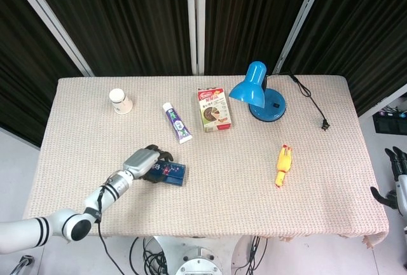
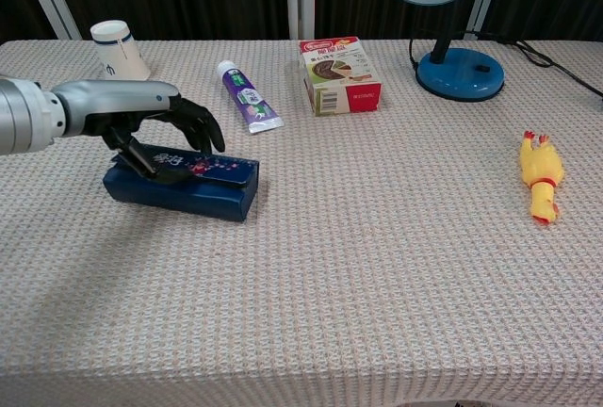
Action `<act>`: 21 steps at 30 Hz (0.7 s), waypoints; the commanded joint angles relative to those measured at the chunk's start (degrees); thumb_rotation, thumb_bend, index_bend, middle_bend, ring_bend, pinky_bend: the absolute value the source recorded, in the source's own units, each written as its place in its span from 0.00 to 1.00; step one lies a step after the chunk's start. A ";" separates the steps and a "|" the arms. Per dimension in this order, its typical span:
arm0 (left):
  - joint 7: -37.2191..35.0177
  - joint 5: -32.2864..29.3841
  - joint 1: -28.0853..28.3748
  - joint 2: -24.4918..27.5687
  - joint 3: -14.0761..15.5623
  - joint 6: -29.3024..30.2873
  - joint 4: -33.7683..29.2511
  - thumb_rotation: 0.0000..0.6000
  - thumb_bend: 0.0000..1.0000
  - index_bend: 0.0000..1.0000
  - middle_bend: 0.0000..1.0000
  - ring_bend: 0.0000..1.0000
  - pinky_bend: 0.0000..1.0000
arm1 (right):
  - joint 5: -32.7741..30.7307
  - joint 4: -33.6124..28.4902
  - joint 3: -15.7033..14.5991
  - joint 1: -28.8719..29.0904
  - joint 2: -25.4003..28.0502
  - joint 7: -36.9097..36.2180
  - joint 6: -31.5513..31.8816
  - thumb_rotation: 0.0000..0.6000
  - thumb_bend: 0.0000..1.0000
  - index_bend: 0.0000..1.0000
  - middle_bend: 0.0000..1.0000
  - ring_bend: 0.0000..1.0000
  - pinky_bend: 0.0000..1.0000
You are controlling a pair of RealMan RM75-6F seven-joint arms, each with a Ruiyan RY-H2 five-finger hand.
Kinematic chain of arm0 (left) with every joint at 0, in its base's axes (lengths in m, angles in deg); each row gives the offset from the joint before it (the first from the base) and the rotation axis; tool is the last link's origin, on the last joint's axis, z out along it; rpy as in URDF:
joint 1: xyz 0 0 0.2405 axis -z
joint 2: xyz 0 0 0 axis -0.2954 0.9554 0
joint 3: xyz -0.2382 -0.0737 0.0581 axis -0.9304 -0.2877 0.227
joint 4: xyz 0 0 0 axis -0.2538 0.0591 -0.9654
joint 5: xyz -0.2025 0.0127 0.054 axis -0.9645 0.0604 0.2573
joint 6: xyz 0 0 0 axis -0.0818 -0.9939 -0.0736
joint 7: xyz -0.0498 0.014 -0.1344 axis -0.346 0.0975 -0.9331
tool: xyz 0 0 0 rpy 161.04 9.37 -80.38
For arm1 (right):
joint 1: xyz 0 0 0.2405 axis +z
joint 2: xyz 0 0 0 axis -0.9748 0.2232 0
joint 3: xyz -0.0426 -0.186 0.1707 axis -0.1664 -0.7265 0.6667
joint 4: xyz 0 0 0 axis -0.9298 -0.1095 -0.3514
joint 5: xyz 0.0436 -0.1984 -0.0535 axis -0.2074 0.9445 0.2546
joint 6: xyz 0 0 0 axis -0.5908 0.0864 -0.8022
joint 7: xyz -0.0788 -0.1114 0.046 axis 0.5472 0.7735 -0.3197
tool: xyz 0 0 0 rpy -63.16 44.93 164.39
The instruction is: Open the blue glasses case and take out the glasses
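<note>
Left hand [image 2: 155,122] has its thumb at the lid flap of the closed case [image 2: 184,184], lower left on the surface [image 2: 377,266]. Only the head view shows the right hand [image 1: 395,172] at the right edge, off the surface, fingers apart, empty.

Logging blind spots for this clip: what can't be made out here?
- Glasses: unseen in both views; the blue case is closed.
- Left hand: whether it grips the case, chest view; fingers cover the contact.
- Right hand: cut off by head view's edge; what shows is open.
</note>
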 commanded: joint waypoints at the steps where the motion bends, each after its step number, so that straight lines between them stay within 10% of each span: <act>1: 0.13 1.38 -0.27 -1.36 -0.08 1.71 1.53 1.00 0.53 0.21 0.18 0.07 0.11 | -0.09 0.19 0.00 0.01 -0.05 -0.17 -0.13 1.00 0.18 0.00 0.00 0.00 0.00; 21: -2.69 14.41 -3.61 -6.28 0.50 14.93 8.75 1.00 0.37 0.09 0.02 0.00 0.09 | -0.36 0.73 0.06 0.31 -0.47 -0.46 -0.80 1.00 0.18 0.00 0.00 0.00 0.00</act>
